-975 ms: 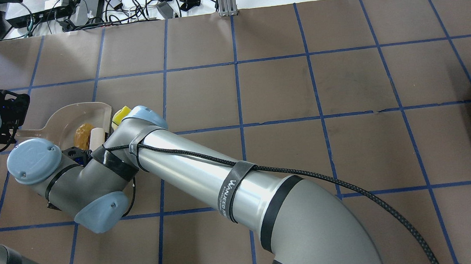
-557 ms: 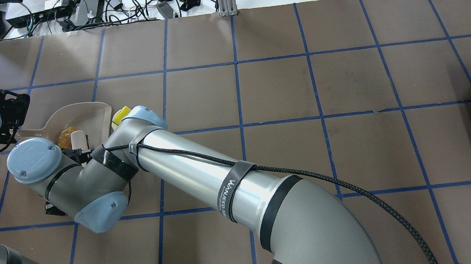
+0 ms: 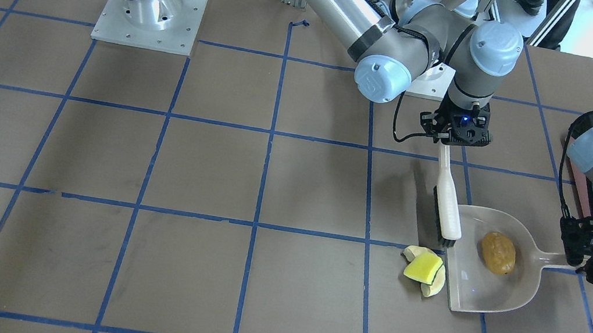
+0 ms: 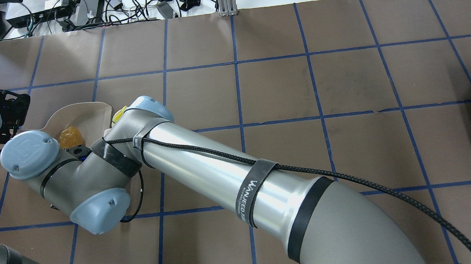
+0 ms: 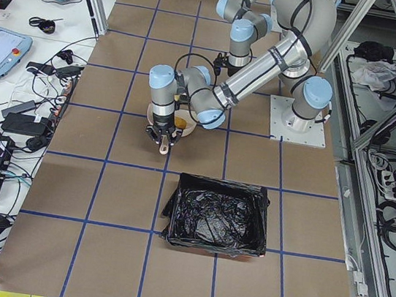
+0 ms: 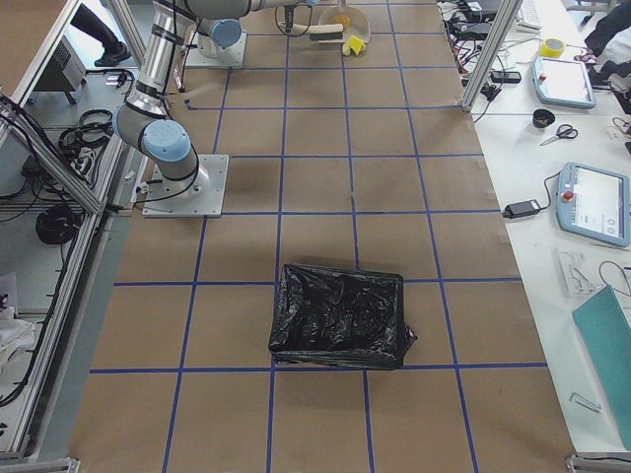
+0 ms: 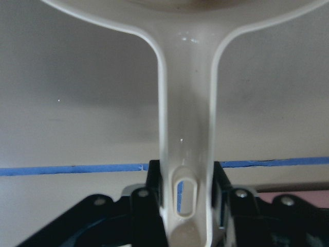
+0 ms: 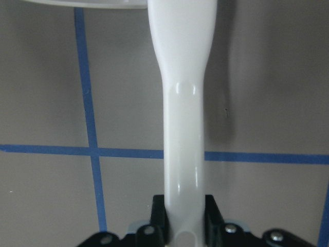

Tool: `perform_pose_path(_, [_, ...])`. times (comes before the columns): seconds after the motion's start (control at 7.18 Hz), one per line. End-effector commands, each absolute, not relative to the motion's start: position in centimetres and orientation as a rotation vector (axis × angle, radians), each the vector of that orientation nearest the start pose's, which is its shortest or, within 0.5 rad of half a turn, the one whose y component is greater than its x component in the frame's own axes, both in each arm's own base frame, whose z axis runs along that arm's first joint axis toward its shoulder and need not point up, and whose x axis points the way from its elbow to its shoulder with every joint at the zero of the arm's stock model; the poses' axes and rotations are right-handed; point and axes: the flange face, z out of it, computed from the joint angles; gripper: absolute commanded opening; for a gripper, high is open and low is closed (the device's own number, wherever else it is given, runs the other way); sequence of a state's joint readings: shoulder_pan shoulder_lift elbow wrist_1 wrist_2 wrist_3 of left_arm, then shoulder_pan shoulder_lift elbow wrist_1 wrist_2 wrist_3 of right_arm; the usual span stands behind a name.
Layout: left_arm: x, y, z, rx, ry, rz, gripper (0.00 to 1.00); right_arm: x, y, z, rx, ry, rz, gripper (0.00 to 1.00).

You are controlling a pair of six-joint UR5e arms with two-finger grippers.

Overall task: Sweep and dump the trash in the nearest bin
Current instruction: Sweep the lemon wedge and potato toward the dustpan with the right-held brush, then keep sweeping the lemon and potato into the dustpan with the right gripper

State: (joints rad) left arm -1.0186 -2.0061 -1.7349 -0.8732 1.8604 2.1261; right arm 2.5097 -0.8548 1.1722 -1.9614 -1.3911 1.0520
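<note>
The golden-brown lump [image 3: 498,252] lies in the white dustpan [image 3: 495,293], and also shows from overhead [image 4: 70,137]. The yellow-and-pale-green wedges [image 3: 424,266] lie on the table just outside the pan's mouth, mostly hidden overhead [image 4: 119,113]. My left gripper [image 3: 590,266] is shut on the dustpan handle [image 7: 185,154]. My right gripper [image 3: 457,133] is shut on the white brush handle [image 8: 184,128]. The brush head [image 3: 447,212] is moving above the pan's mouth corner nearest the robot. The pink bin with the black bag [image 5: 218,214] stands beside the pan, toward the table's left end.
My right arm [image 4: 222,178] reaches across the table and covers the brush overhead. A second bin lined with a black bag [image 6: 340,315] stands far off toward the table's right end. A metal post [image 4: 225,0] stands at the far edge.
The brush pushed the lump deeper into the dustpan, then drew back under my right arm. My right arm shifted slightly. The dustpan and left gripper stayed put.
</note>
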Motion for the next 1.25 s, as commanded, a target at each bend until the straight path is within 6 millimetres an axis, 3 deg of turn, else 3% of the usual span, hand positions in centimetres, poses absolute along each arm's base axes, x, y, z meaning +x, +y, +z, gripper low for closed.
perform_pose_path(0.0, [23.2, -57.6, 24.1, 2.077, 2.101, 0.386, 0.0, 66.0, -30.0, 28.6, 0.36, 2.985, 0.138, 0.0])
perform_pose_path(0.14, [23.2, -57.6, 24.1, 2.076, 2.1, 0.383, 0.0, 64.4, -30.7, 28.1, 0.411, 2.947, 0.101, 0.0])
perform_pose_path(0.28, [23.2, -57.6, 24.1, 2.077, 2.101, 0.386, 0.0, 62.7, -34.3, 27.6, 0.492, 2.933, 0.099, 0.0])
perform_pose_path(0.42, [23.2, -57.6, 24.1, 2.077, 2.101, 0.386, 0.0, 61.8, -36.5, 26.9, 0.582, 2.912, 0.127, 0.0])
perform_pose_path(0.98, [22.9, -57.7, 24.1, 2.075, 2.084, 0.411, 0.0, 66.7, -41.9, 24.2, 0.641, 2.849, 0.083, 0.0])
perform_pose_path(1.11, [21.7, -58.1, 24.2, 2.086, 2.051, 0.438, 0.0, 67.1, -42.3, 24.1, 0.625, 2.849, 0.076, 0.0])
